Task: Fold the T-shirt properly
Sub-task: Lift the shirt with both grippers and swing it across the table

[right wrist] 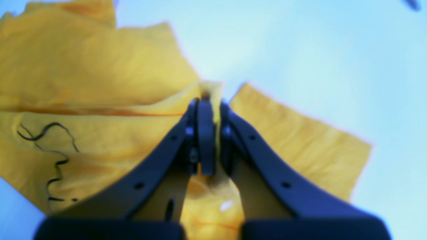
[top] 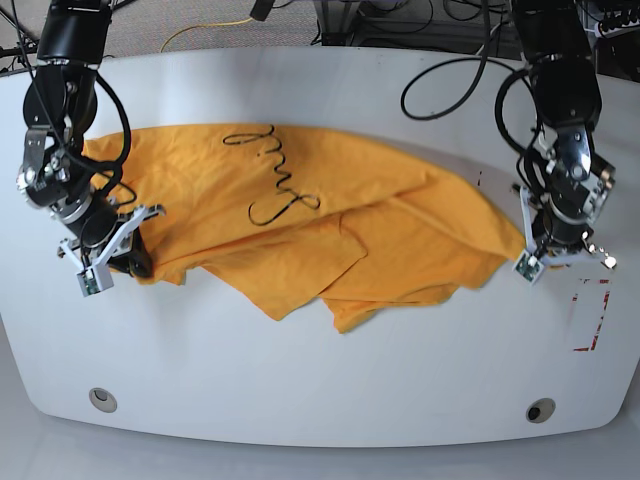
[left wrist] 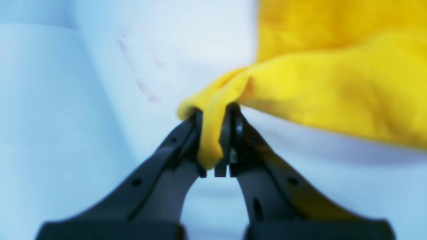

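Both grippers are clamped on the orange T-shirt point(top: 300, 225) mid-table, left gripper point(top: 537, 243) at 3 o'clock, right gripper point(top: 128, 258) at 9, probably to stretch it flat before folding.

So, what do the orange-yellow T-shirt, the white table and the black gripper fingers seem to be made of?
The orange-yellow T-shirt looks like soft matte knit fabric, probably cotton: it drapes, wrinkles and bunches where pinched. The white table seems a smooth, hard, slightly glossy board, maybe laminate; I cannot tell exactly. The black fingers of the left gripper look like moulded matte plastic, with small holes.
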